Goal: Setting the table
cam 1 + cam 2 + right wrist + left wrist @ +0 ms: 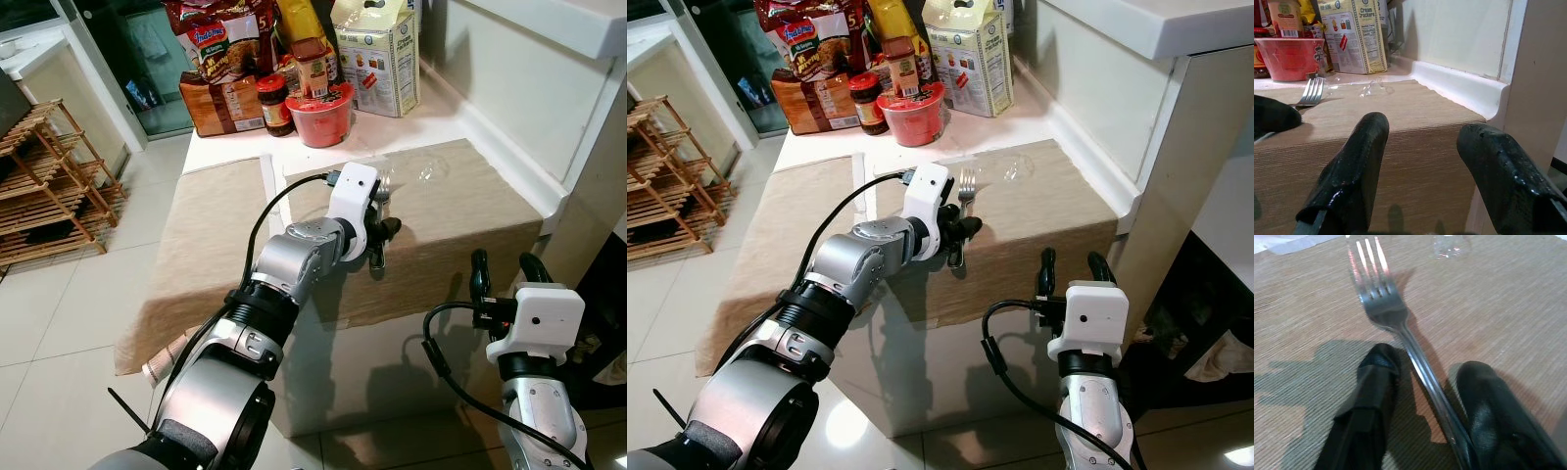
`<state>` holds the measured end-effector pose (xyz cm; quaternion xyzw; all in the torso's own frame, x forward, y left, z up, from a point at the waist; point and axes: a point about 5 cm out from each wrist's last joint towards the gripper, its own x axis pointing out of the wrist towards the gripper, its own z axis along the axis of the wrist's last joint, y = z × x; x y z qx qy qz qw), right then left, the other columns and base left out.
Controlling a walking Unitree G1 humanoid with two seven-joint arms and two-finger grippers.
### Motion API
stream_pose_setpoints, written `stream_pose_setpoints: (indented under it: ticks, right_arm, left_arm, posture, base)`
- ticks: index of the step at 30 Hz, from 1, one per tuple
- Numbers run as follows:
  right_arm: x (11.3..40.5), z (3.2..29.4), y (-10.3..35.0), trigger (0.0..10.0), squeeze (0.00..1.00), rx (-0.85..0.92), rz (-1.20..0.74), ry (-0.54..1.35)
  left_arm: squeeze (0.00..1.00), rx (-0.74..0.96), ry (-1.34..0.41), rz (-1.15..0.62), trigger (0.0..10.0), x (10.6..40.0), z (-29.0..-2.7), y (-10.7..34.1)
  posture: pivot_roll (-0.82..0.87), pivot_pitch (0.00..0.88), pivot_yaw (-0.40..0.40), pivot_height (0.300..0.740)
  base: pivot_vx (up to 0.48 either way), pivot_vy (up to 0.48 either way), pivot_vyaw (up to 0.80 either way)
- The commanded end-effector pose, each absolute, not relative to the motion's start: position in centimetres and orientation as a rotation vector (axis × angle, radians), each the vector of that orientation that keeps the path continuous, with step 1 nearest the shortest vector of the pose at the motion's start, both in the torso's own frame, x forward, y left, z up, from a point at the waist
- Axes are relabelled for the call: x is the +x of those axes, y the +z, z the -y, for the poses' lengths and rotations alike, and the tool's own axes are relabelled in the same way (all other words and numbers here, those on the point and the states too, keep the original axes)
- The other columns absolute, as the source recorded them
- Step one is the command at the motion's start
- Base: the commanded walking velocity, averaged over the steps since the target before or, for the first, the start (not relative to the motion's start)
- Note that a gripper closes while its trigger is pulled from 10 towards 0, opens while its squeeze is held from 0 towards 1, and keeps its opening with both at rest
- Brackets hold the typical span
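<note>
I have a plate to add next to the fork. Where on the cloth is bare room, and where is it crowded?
The tan cloth is bare right of the fork, out to the white ledge, apart from some clear plastic. Left of the left tool it is bare too. The back is crowded with a red bowl, a jar and a cracker box.

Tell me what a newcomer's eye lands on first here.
First, the left claw over the beige tablecloth, its fingers open on either side of a silver fork. Next, the red bowl and food packets crowded at the table's far end. The right claw waits open off the near corner.
</note>
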<state>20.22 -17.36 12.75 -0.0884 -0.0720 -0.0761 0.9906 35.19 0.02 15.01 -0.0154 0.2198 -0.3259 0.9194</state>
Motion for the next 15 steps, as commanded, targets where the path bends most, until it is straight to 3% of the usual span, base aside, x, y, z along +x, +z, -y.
stream_pose_setpoints:
  ticks: [1, 15]
  right_arm:
    - [20.36, 17.0, 12.62, 10.0, 0.0, -0.172, 0.138, -0.145]
    - [20.37, 17.05, 12.44, 10.0, 0.0, -0.166, 0.128, -0.148]
  left_arm:
    - [0.0, -0.059, -0.709, -0.655, 0.0, 33.07, 2.1, 11.58]
    - [0.0, 0.024, -0.694, -0.507, 0.0, 33.46, 1.87, 12.18]
  posture:
    - [-0.14, 0.0, 0.195, 0.74]
    - [-0.13, 0.0, 0.19, 0.74]
  base:
    - [0.0, 0.0, 0.0]
    - [0.0, 0.0, 0.0]
